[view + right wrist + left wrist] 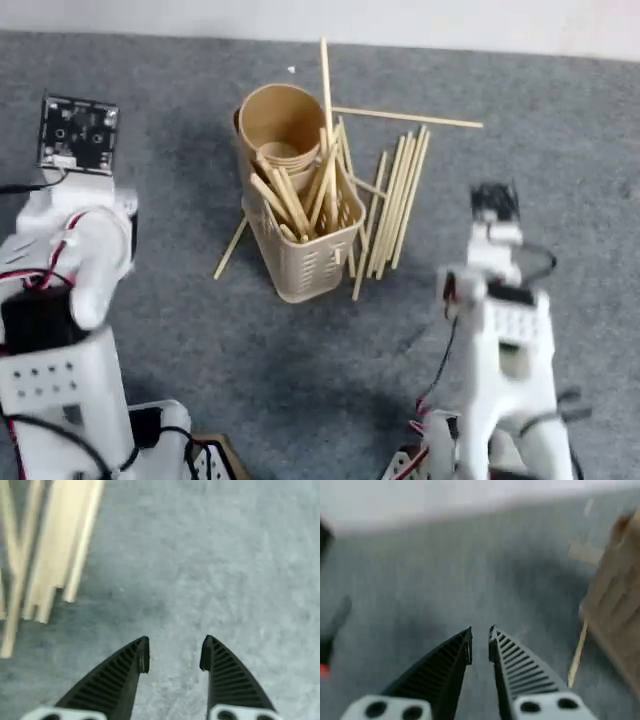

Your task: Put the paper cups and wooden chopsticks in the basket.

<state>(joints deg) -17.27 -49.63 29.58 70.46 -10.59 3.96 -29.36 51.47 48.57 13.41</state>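
Chopsticks loose beside a part-filled basket, both grippers empty.

The basket (300,265) stands mid-table with the paper cups (278,125) nested in its far end and several sticks leaning inside. The loose chopsticks (395,205) lie in a rough sheaf touching its right side, a single stick (230,248) lies at its left, and another stick (405,117) lies crosswise beyond the sheaf. The right gripper (174,655) hovers over the grey table (200,330) near the sheaf's ends, fingers moderately apart. The left gripper (480,642) is high over the table, well to the left of the single stick, fingers a narrow slit apart. Judged from their look, the sticks are light, stiff, smooth and prone to roll or pivot. A pinch across the middle of a stick would likely balance it best. The cups would crush under a hard squeeze.
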